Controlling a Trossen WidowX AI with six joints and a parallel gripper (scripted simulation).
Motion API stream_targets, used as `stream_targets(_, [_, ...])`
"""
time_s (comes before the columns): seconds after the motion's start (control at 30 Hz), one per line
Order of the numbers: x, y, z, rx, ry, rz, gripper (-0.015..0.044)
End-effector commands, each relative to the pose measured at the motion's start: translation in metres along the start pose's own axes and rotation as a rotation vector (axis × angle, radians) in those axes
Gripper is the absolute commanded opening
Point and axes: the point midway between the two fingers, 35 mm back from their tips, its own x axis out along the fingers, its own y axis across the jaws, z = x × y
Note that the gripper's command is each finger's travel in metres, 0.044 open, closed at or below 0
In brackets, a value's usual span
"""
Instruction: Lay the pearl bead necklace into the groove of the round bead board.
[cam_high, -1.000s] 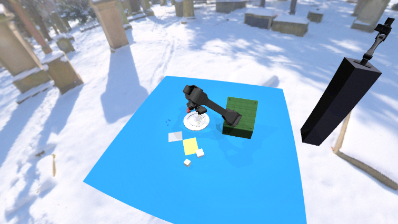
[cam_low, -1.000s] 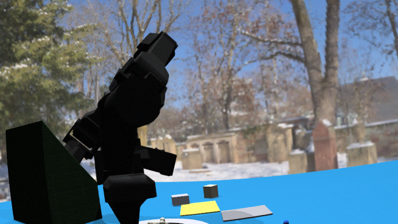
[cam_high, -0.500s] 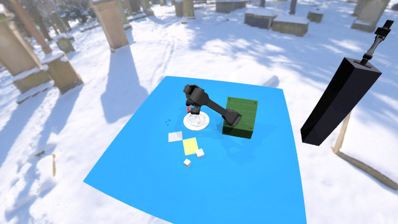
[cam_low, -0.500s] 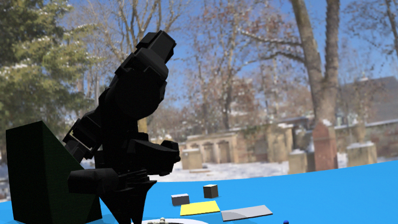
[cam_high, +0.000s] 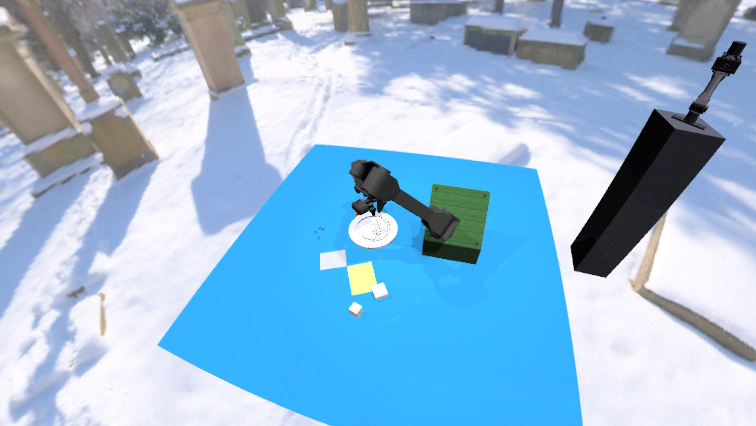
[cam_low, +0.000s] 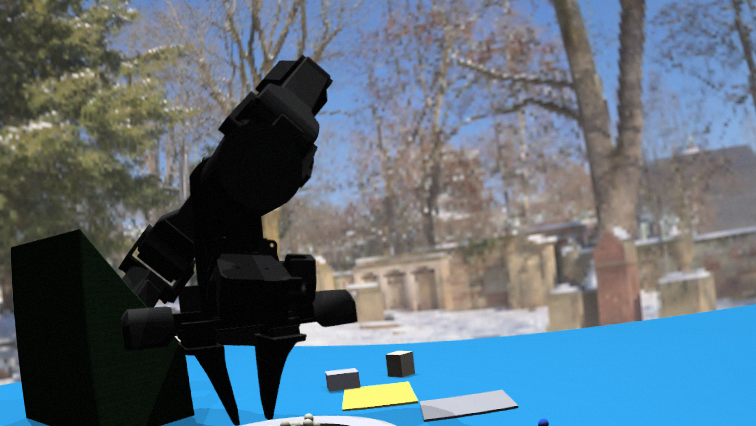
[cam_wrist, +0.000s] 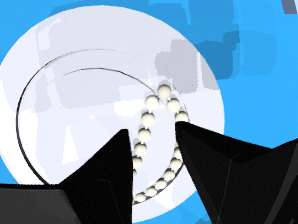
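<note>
The gripper (cam_high: 376, 212) (cam_low: 253, 421) (cam_wrist: 152, 133) stands narrowly parted and grips nothing — poised, seemingly, to pinch a strand; the necklace (cam_high: 377, 231) (cam_low: 308, 419) (cam_wrist: 144, 134) lies on the board (cam_high: 355, 240) (cam_low: 365, 420) (cam_wrist: 207, 107) beyond and between the jaws — a bent loop, so the groove likely needs its inner strand drawn outward.

- Top view: bright daylight on snow; long, bluish shadows stretch from the stone monuments toward the bottom of the frame.
- The blue mat (cam_high: 449, 328) is evenly lit, with faint, darker shadows near the green block (cam_high: 460, 216); the distant monuments look soft.
- Exterior view: the robot arm (cam_high: 415, 203) (cam_low: 253, 174) is almost a black silhouette against blue sky, its detail lost; trees and walls behind are blurred.
- Wrist view: the round board (cam_high: 353, 238) (cam_wrist: 45, 40) shows near-white glare beside blocky, overlapping gray shadows.
</note>
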Motion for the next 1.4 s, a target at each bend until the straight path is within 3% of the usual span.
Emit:
stream_targets(0.0, [-0.006, 0.000, -0.005, 0.322, -0.003, -0.015, 0.0120])
stream_targets(0.73, [0.004, 0.002, -0.003, 0.308, -0.011, -0.014, 0.0120])
stream_targets(1.37, [0.034, 0.000, -0.006, 0.321, -0.002, -0.013, 0.0120])
